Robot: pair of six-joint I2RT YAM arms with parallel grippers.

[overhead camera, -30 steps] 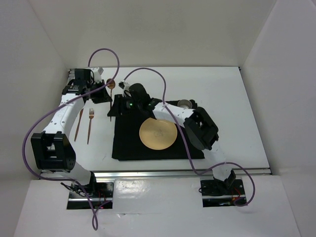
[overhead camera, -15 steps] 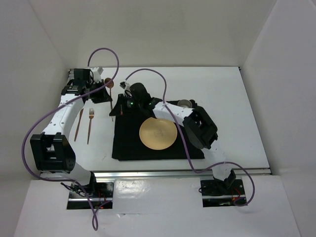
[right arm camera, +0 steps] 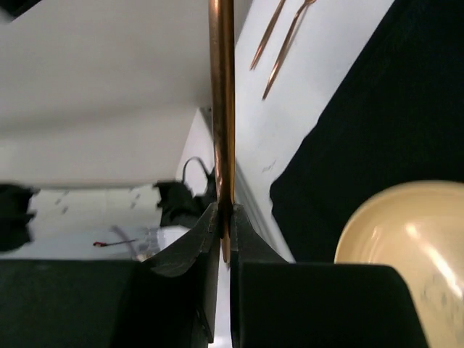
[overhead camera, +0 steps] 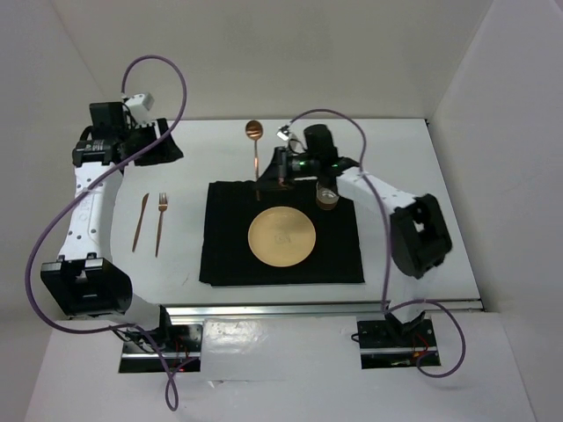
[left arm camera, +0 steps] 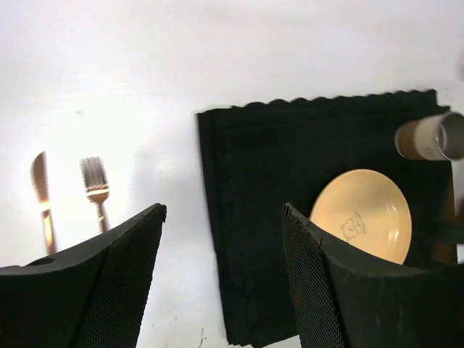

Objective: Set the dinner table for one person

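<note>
My right gripper [overhead camera: 266,178] is shut on the handle end of a copper spoon [overhead camera: 255,154], holding it above the far edge of the black placemat [overhead camera: 229,255]. In the right wrist view the spoon handle [right arm camera: 221,109] is pinched between the jaws of that gripper [right arm camera: 225,214]. A gold plate [overhead camera: 281,237] lies on the placemat, with a small cup [overhead camera: 327,195] at its far right. A copper knife [overhead camera: 141,220] and fork [overhead camera: 161,224] lie on the white dinner table [overhead camera: 413,176], left of the placemat. My left gripper [overhead camera: 165,146] hangs open and empty at the far left.
The left wrist view looks down past the open left gripper [left arm camera: 223,217] at the knife [left arm camera: 42,203], fork [left arm camera: 94,185], placemat [left arm camera: 268,239], plate [left arm camera: 362,214] and cup [left arm camera: 431,138]. White walls enclose the table on three sides. A metal rail [overhead camera: 325,308] runs along the near edge.
The left gripper opened, let go of the spoon and drew back to the far left. The right gripper closed on the spoon and carried it right, over the placemat's far edge.
</note>
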